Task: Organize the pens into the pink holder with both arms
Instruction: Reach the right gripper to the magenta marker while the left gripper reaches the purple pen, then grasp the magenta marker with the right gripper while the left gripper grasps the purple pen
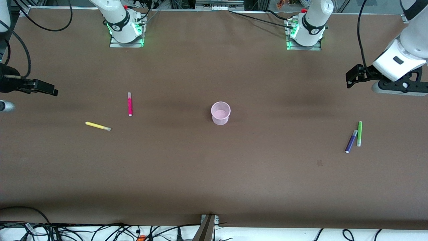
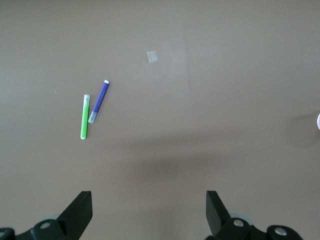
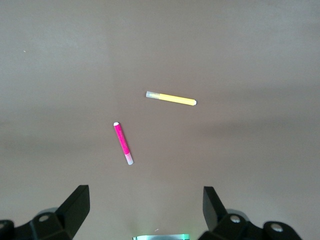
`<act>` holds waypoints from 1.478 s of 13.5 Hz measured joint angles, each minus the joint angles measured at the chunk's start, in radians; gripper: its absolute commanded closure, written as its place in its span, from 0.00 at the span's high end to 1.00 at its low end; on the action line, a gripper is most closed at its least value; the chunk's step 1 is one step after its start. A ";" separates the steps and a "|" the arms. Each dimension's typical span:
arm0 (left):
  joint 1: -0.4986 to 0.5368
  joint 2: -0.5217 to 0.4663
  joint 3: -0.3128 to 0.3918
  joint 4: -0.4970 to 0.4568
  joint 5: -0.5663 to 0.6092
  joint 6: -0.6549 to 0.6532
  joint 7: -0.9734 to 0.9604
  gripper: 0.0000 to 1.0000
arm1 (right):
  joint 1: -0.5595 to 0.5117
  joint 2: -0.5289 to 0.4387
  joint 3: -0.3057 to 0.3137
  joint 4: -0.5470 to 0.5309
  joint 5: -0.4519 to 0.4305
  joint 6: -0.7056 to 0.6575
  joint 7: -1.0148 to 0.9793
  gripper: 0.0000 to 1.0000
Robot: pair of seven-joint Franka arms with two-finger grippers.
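Observation:
The pink holder (image 1: 220,113) stands upright and empty in the middle of the table. Toward the right arm's end lie the magenta pen (image 1: 129,104) (image 3: 123,143) and the yellow pen (image 1: 97,126) (image 3: 171,98), the yellow one nearer to the front camera. Toward the left arm's end, the purple pen (image 1: 351,141) (image 2: 99,101) and the lime green pen (image 1: 359,133) (image 2: 85,116) lie side by side, almost touching. My left gripper (image 1: 351,77) (image 2: 148,200) hangs open over bare table at its end. My right gripper (image 1: 50,89) (image 3: 146,195) hangs open at the other end. Neither holds anything.
The brown table top (image 1: 214,174) carries a small pale patch (image 1: 319,163) (image 2: 152,57) nearer to the front camera than the purple pen. Both arm bases (image 1: 126,30) (image 1: 306,33) stand along the table's edge farthest from the front camera. Cables lie off its nearest edge.

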 measured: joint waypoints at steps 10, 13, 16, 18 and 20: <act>0.153 0.352 0.007 -0.015 0.029 0.336 0.422 1.00 | 0.045 0.036 0.010 -0.166 0.001 0.080 0.000 1.00; 0.211 0.475 0.008 -0.021 0.030 0.541 0.662 1.00 | 0.083 0.036 0.019 -0.284 0.001 0.157 0.000 1.00; 0.246 0.575 0.007 -0.032 0.031 0.694 0.780 1.00 | 0.089 0.035 0.061 -0.423 0.001 0.268 0.000 1.00; 0.252 0.630 0.007 -0.044 0.031 0.779 0.795 1.00 | 0.091 0.035 0.090 -0.522 0.001 0.370 0.000 1.00; 0.252 0.659 0.007 -0.047 0.031 0.804 0.800 1.00 | 0.095 0.036 0.100 -0.604 0.000 0.450 0.000 1.00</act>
